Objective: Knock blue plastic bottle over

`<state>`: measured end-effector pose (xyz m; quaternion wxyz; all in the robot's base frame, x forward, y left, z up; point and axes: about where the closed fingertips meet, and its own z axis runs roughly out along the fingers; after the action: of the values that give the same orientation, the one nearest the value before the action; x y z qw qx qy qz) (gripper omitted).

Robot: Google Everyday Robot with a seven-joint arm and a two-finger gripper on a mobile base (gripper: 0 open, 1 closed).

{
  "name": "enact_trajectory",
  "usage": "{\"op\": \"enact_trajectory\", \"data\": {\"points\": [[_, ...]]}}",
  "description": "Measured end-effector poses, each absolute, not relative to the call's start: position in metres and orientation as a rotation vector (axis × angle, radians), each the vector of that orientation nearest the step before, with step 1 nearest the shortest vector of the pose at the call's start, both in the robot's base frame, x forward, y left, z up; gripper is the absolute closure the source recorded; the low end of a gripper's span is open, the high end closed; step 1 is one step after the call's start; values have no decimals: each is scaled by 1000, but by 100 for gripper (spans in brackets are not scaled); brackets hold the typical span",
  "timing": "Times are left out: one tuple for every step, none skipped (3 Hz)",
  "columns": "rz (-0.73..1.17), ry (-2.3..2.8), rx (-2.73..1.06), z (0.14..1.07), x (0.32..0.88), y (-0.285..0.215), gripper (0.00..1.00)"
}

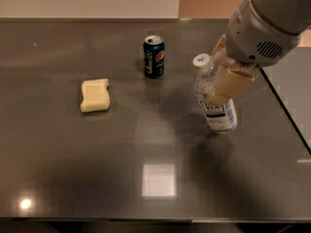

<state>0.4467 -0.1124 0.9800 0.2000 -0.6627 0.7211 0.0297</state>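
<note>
The blue plastic bottle [215, 111] is clear with a white cap and a "TEA" label. It stands on the dark table right of centre, tilted with its cap leaning left. My gripper [219, 75] comes in from the upper right. Its cream fingers [232, 83] sit on either side of the bottle's upper body, one in front and one behind, closed on it. The base of the bottle touches the table.
A dark blue Pepsi can [153, 56] stands upright behind and left of the bottle. A yellow sponge [95, 95] lies at the left. The table's right edge [286, 113] runs close to the bottle's right.
</note>
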Motion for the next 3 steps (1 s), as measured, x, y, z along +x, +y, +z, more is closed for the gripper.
{"op": "enact_trajectory", "data": {"points": [[-21, 2063, -1964, 967, 454, -123, 100], [-97, 2104, -2066, 952, 461, -128, 100], [-128, 2116, -2146, 938, 471, -126, 82]]}}
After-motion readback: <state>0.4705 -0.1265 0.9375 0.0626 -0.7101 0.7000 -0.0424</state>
